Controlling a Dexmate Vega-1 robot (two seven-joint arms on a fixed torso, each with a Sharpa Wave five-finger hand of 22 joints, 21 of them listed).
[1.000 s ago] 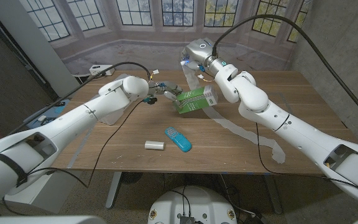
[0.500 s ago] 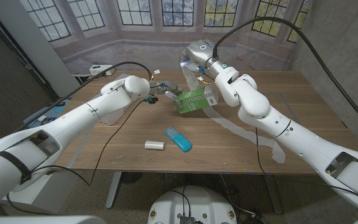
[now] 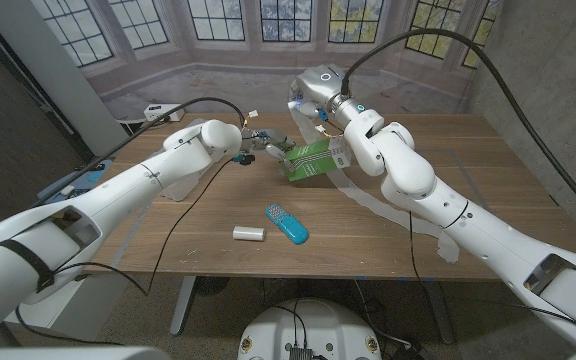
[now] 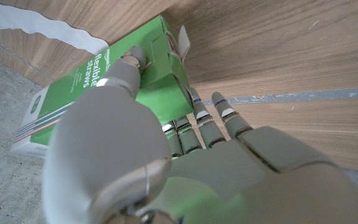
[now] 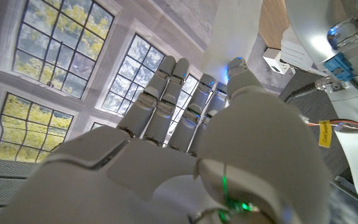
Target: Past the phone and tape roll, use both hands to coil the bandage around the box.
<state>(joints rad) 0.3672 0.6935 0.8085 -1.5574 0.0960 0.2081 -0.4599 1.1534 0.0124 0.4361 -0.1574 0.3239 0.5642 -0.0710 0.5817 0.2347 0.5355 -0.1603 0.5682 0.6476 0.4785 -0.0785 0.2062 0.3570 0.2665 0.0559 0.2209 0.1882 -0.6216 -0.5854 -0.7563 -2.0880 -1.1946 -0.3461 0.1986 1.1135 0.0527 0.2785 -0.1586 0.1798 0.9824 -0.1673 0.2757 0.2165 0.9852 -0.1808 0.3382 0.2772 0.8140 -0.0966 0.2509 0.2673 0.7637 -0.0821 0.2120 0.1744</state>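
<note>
Green box (image 3: 311,160) of flexible straws sits toward the far edge of the desk (image 3: 218,215), about midway along it, tilted up off one side. Closed; contents not visible. A small white tab sticks off one end flap.

Left hand (image 3: 265,150) is at the box's left end. In the left wrist view the thumb (image 4: 126,71) presses on the box's (image 4: 104,93) upper face while the other fingers (image 4: 207,121) reach under and alongside the end, so the box is pinched between them.

Right hand (image 3: 308,100) is raised above the far edge of the desk, just behind the box. In the right wrist view its fingers (image 5: 166,93) lie close together and nearly straight, with a pale translucent strip running past their tips; whether they pinch it, I cannot tell.

Bandage (image 3: 393,215): a pale wavy strip trailing from the box across the desk's right half toward the near right edge, with another stretch (image 3: 306,125) rising from the box to the right hand.

Nearer the front edge, left of centre: a blue phone (image 3: 286,224) lying flat, and just beside it a small white tape roll (image 3: 249,233) on its side. The two are close but apart.
</note>
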